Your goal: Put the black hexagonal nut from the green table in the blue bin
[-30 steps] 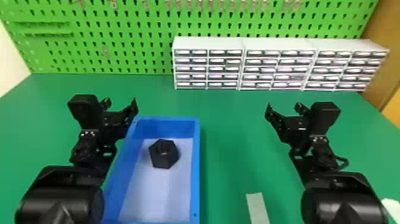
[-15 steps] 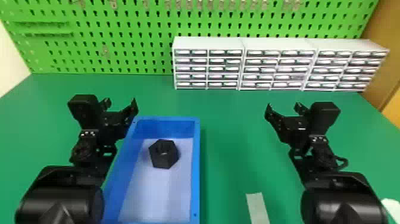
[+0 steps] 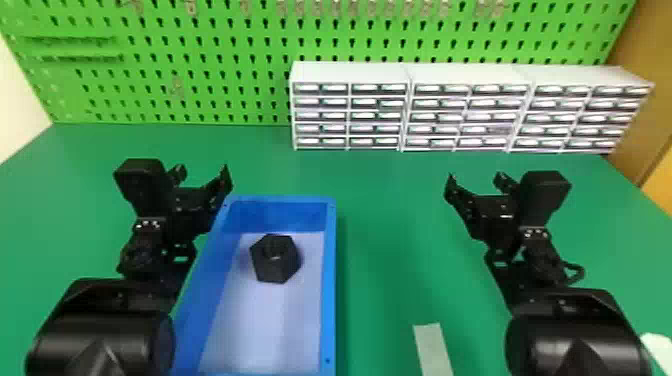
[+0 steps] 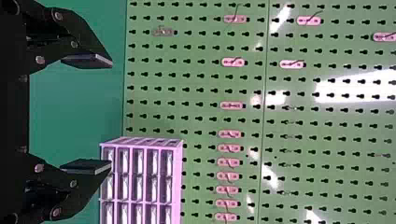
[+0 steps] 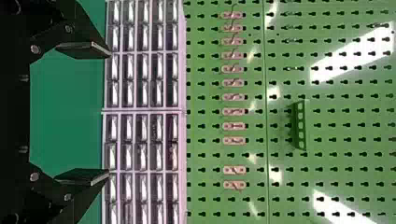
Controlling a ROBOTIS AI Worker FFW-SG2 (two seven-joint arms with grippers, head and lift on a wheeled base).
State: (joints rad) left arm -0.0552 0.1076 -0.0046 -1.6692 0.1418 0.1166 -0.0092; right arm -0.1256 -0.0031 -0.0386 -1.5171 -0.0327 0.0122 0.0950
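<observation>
The black arms (image 3: 137, 257) have rounded, glossy housings (image 3: 575, 345), silvery screws (image 4: 40, 59) and perhaps a looped cable (image 3: 579, 272).

Black nut (image 3: 275, 259), blue bin (image 3: 330, 280).

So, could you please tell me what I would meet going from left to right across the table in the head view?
Left gripper → blue bin with the black nut inside → pale strip → right gripper → white object.

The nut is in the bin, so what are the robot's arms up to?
Neither arm is handling anything. The nut sits inside the blue bin, so the job looks done. The left gripper is open and empty near the bin; the right gripper, also open and empty, is off to the bin's right.
</observation>
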